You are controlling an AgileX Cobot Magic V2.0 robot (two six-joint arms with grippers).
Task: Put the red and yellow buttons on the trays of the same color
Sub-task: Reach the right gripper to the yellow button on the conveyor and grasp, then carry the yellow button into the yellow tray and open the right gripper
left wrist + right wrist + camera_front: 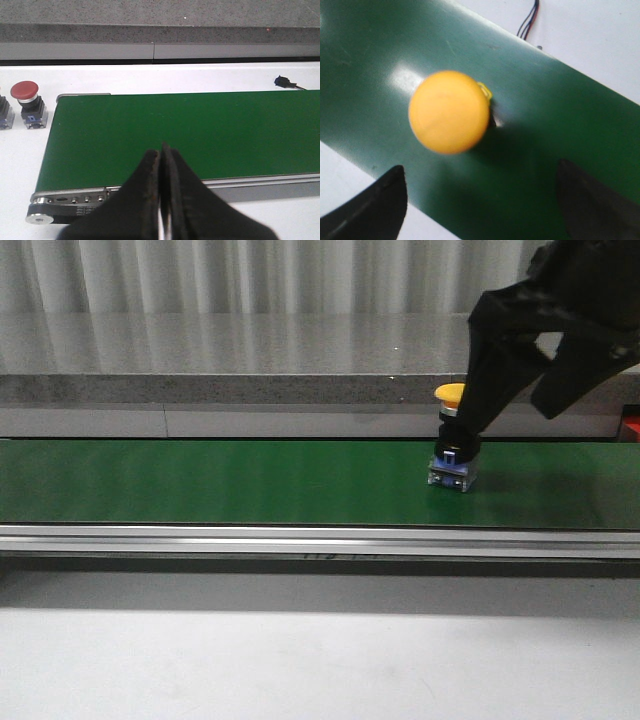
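Green belt [250, 483] carries the yellow button [452, 440]; right gripper [480, 200] hangs wide open and empty, could tip it if off-center.

- My front camera sits low, facing forward across the green belt [250, 483].
- My left wrist camera looks across that belt [200, 135] from its side, moderately near.
- My right wrist camera looks straight down, very close; it shares the yellow button [449, 111] with the front view [450, 392].

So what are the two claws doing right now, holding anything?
Left gripper: closed, holding nothing.
Right gripper: open, fingers spread wide near the yellow button on the green belt, not gripping it.
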